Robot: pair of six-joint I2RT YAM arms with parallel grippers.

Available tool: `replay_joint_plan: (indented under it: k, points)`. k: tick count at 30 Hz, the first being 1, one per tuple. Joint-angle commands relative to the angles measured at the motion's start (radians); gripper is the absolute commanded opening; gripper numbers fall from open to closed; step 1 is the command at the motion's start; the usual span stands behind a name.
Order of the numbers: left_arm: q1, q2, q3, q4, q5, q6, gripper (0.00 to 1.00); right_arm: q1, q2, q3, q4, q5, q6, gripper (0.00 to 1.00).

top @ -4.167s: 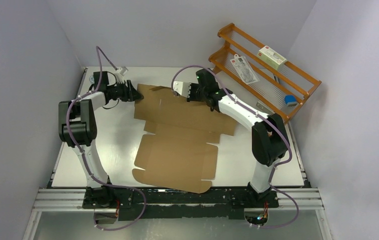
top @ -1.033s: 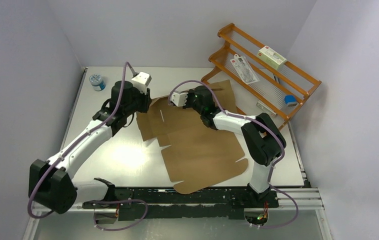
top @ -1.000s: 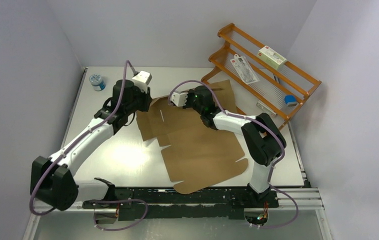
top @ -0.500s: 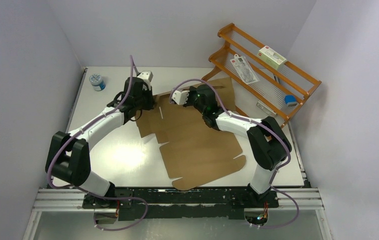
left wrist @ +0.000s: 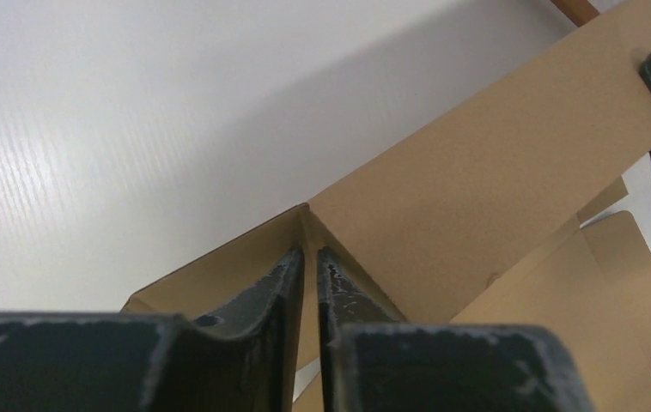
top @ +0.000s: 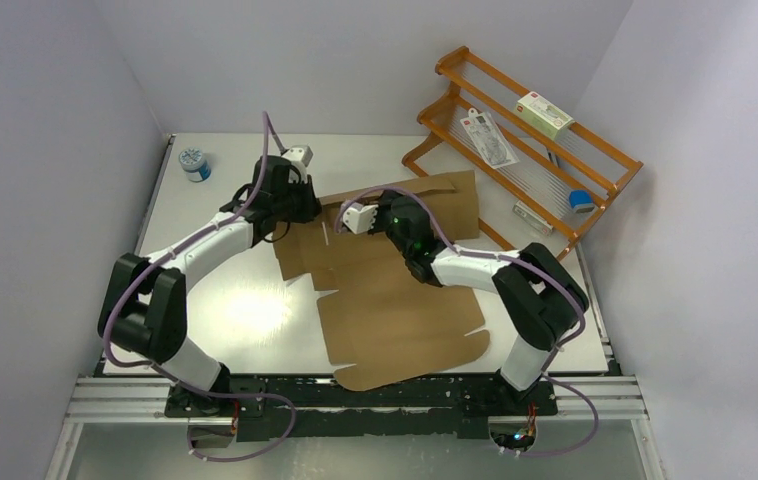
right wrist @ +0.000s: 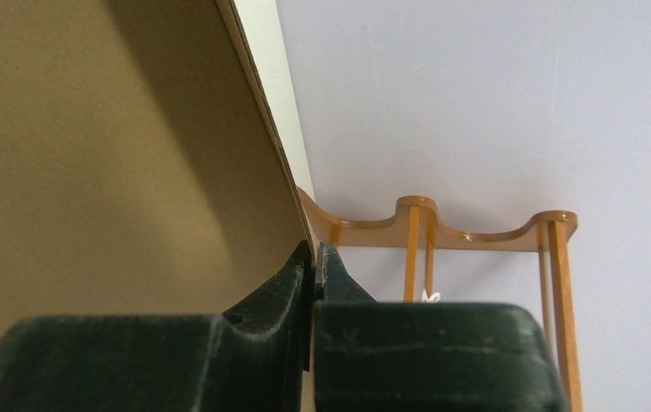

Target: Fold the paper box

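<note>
A white table (top: 235, 300) seen from above, with two robot arms reaching in from its near edge. The paper box (top: 395, 300), a flat sheet of plain brown cardboard cut with flaps and notched tabs, lies across the middle of the table, and one rounded flap reaches the near edge. The long flap on its far side is lifted off the table and stands tilted.

The left gripper (left wrist: 311, 255) is at the left end of that raised flap, its fingers almost together and pinching the cardboard at a folded corner. The right gripper (right wrist: 312, 253) is further along the same flap, clamped tight on its thin edge.

An orange wooden rack (right wrist: 412, 225) stands at the far right corner of the table and holds a small white carton (top: 543, 112). A small round pot (top: 194, 162) sits near the far left corner.
</note>
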Motion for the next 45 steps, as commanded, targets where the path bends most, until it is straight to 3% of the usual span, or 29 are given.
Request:
replay_joint_plan:
  k: [1, 4, 7, 8, 11, 21, 28, 31, 35, 37, 45]
  points:
    - [0.0, -0.065, 0.012, -0.064, -0.038, 0.022, 0.21, 0.04, -0.047, -0.06, 0.151, 0.056, -0.05, 0.0]
    - [0.0, -0.133, -0.002, -0.118, -0.077, 0.049, 0.29, 0.056, -0.062, -0.104, 0.209, 0.091, -0.075, 0.0]
    - [0.002, -0.213, -0.027, -0.147, -0.115, 0.085, 0.48, 0.074, -0.084, -0.143, 0.247, 0.113, -0.093, 0.0]
    - [0.004, -0.239, -0.039, -0.142, -0.155, 0.102, 0.5, 0.076, -0.093, -0.155, 0.255, 0.116, -0.094, 0.0]
    - [0.037, -0.288, -0.045, -0.154, -0.191, 0.141, 0.49, 0.082, -0.117, -0.182, 0.271, 0.107, -0.093, 0.0]
    - [0.156, -0.254, -0.051, -0.228, -0.034, 0.157, 0.56, 0.091, -0.123, -0.193, 0.261, 0.11, -0.105, 0.0]
    - [0.16, -0.2, -0.023, -0.26, 0.122, 0.214, 0.53, 0.098, -0.121, -0.18, 0.238, 0.119, -0.112, 0.0]
    - [0.16, -0.159, 0.001, -0.298, 0.159, 0.23, 0.45, 0.106, -0.119, -0.18, 0.248, 0.128, -0.128, 0.0]
    - [0.16, -0.151, 0.016, -0.323, 0.217, 0.235, 0.23, 0.106, -0.117, -0.183, 0.267, 0.134, -0.145, 0.0]
    - [0.156, -0.168, 0.017, -0.323, 0.246, 0.226, 0.18, 0.107, -0.11, -0.179, 0.27, 0.142, -0.156, 0.0]
    - [0.026, -0.238, -0.001, -0.328, 0.222, 0.195, 0.13, 0.115, -0.077, -0.168, 0.344, 0.153, -0.17, 0.0]
